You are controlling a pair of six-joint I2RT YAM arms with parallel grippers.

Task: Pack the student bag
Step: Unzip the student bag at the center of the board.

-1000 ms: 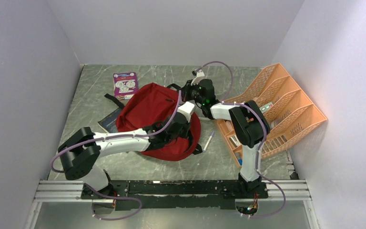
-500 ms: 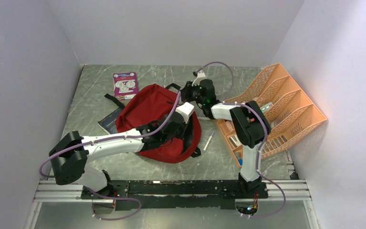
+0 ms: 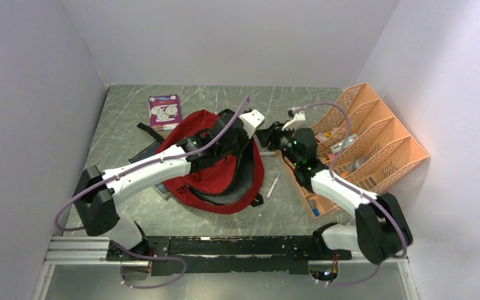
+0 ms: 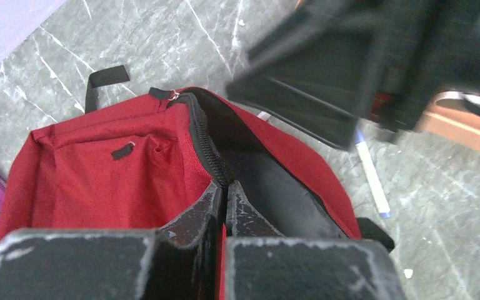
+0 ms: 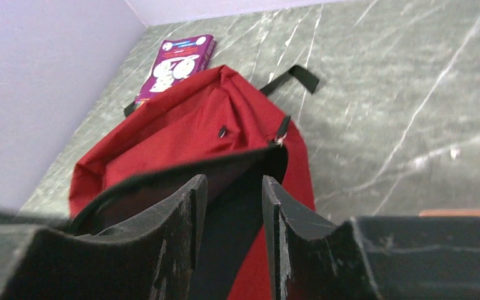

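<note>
Bag (image 3: 209, 165) sits mid-table (image 3: 119, 119). Booklet (image 3: 164, 109) lies just behind its left corner, and a book (image 3: 139, 157) pokes out from under its left side. Pen (image 3: 273, 185) lies right of the bag, between it and the organiser (image 3: 381, 150) at the table's right edge. Left gripper (image 4: 225, 190) is on the bag's rim, right gripper (image 5: 232, 181) just right of it.
</note>
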